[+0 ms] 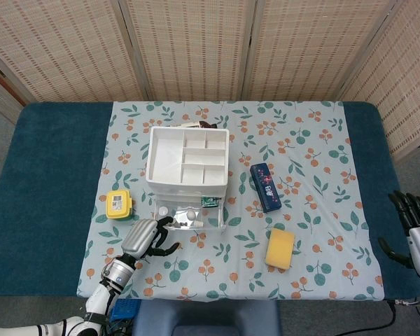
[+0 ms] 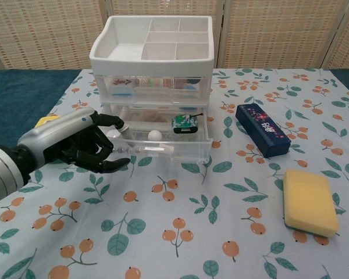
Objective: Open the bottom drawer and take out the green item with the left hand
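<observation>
The white drawer unit (image 1: pixel 187 164) (image 2: pixel 151 52) stands on the floral cloth, and its clear bottom drawer (image 1: pixel 189 217) (image 2: pixel 163 148) is pulled out toward me. Inside it, near the back right, lies the small green item (image 1: pixel 209 201) (image 2: pixel 184 123), with white balls (image 2: pixel 156 135) beside it. My left hand (image 1: pixel 145 236) (image 2: pixel 75 145) grips the drawer's front left corner, fingers curled over the rim. My right hand (image 1: pixel 416 234) hangs past the table's right edge with fingers spread, holding nothing.
A yellow-lidded box (image 1: pixel 118 204) (image 2: pixel 46 121) sits left of the unit, just behind my left hand. A dark blue case (image 1: pixel 264 187) (image 2: pixel 262 129) lies to the right of the unit, with a yellow sponge (image 1: pixel 280 248) (image 2: pixel 310 201) nearer to me.
</observation>
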